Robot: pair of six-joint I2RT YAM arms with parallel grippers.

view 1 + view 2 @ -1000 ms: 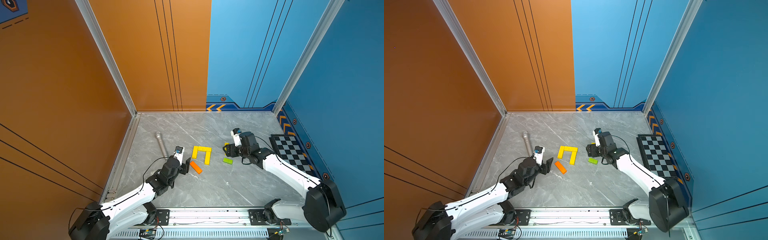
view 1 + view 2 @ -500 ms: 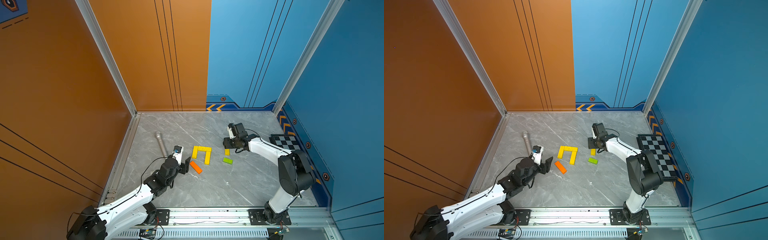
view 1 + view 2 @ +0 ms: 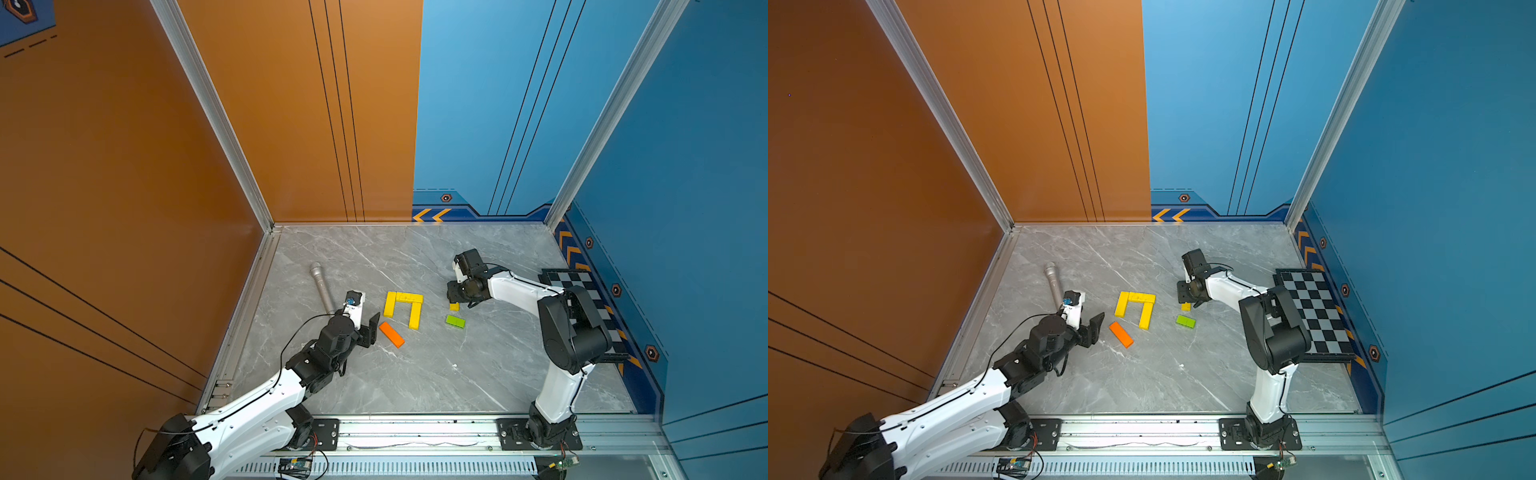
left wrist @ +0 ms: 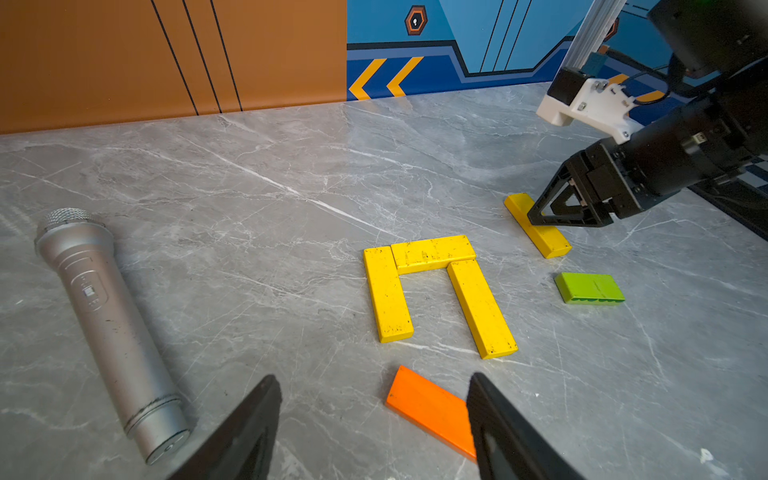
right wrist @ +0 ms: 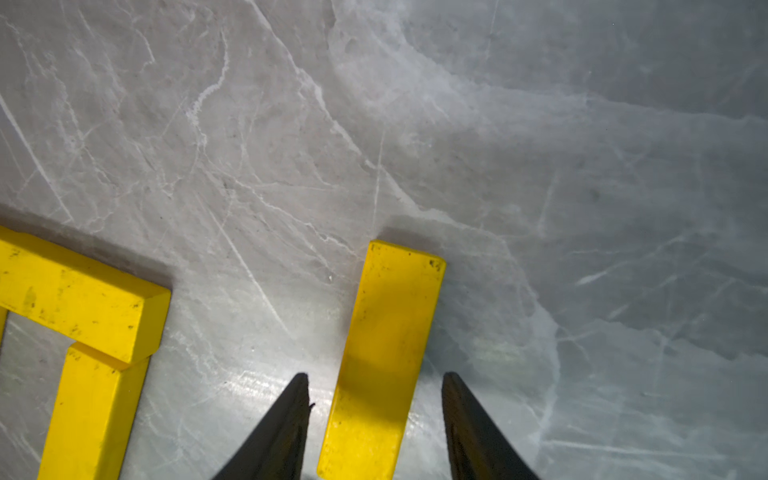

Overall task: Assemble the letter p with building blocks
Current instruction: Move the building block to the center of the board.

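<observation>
Right fingers (image 5: 286,424) straddle the loose yellow bar (image 5: 390,332) on the tabletop (image 5: 540,124), small gaps both sides.
Left fingers (image 4: 249,428) stand wide by the orange bar (image 4: 424,407); three yellow bars (image 4: 432,253) form an open loop.

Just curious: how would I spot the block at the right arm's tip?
Find the chequered board by the blue wall. The arm beside it reaches a yellow bar next to the lime green block. Unlike the three joined yellow bars, it lies alone.
</observation>
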